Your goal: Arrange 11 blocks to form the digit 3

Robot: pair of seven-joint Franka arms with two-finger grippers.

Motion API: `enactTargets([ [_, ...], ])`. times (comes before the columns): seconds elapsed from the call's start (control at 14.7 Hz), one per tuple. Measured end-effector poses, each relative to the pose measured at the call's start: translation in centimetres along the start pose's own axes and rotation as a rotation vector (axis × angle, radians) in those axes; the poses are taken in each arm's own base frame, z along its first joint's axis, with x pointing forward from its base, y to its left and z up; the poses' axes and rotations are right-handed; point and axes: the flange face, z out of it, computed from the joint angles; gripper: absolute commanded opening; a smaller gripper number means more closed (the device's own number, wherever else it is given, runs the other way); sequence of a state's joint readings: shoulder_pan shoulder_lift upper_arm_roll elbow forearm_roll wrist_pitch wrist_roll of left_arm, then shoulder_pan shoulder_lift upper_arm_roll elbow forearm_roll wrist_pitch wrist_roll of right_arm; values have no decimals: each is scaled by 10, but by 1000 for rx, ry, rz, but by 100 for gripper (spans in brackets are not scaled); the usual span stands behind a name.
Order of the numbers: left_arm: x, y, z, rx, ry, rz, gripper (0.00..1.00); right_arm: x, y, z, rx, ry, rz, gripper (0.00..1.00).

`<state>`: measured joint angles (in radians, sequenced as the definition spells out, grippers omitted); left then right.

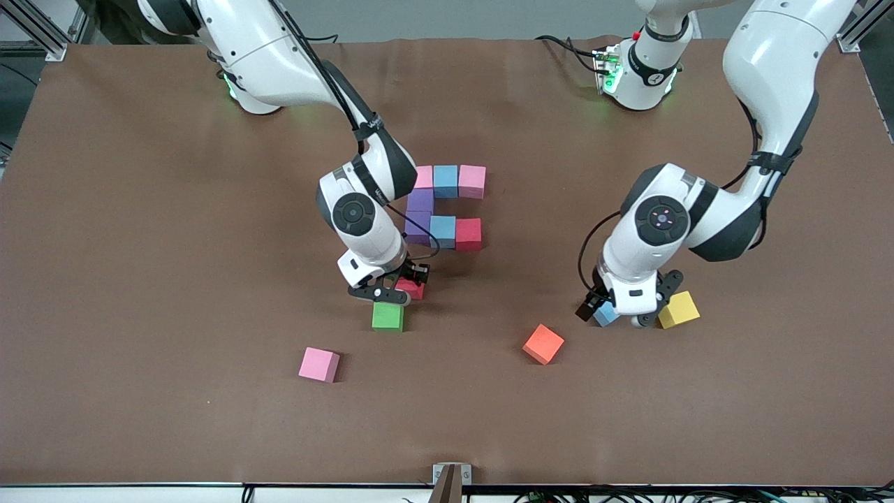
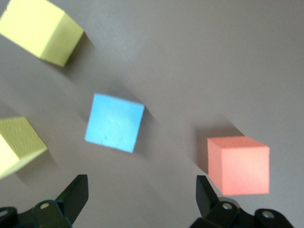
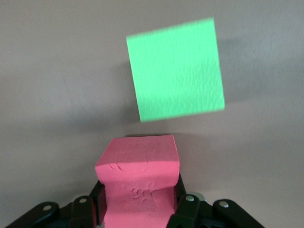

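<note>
My right gripper (image 1: 399, 286) (image 3: 138, 191) is shut on a red block (image 1: 412, 287) (image 3: 140, 183), low over the table beside the green block (image 1: 387, 316) (image 3: 175, 71). The partial digit 3 (image 1: 443, 230) lies at mid-table: a pink, light blue, pink bar, two purple blocks and a light blue and red pair. My left gripper (image 1: 625, 304) (image 2: 141, 192) hangs open over a light blue block (image 1: 605, 314) (image 2: 115, 121), nothing between its fingers (image 2: 76, 192). An orange block (image 1: 543, 343) (image 2: 238, 165) and a loose pink block (image 1: 319, 364) lie nearer the front camera.
A yellow cube (image 1: 678, 309) (image 2: 16, 142) sits right beside the left gripper, and the left wrist view shows a second yellow cube (image 2: 40, 29) close by. The brown table (image 1: 140, 244) spreads wide toward the right arm's end.
</note>
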<state>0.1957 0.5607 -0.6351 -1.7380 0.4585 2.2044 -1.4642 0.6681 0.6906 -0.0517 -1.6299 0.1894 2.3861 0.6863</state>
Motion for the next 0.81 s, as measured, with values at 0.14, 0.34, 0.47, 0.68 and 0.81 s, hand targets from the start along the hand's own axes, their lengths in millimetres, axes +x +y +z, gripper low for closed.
enactTargets([
  [0.14,12,-3,4,-29,-2,-8,100,-8,-1,4,-29,-35,-8,0],
  [0.34,24,-9,16,-52,-14,-30,100,-18,-6,7,-50,-50,-33,0],
  [0.47,30,-14,24,-50,-23,-37,100,-23,-11,8,-53,-51,-46,0],
  [0.68,30,-22,44,-20,-22,29,100,-30,-17,9,-55,-53,-63,0],
  [0.81,25,-27,55,-1,-31,65,100,-33,-19,9,-57,-55,-68,0],
])
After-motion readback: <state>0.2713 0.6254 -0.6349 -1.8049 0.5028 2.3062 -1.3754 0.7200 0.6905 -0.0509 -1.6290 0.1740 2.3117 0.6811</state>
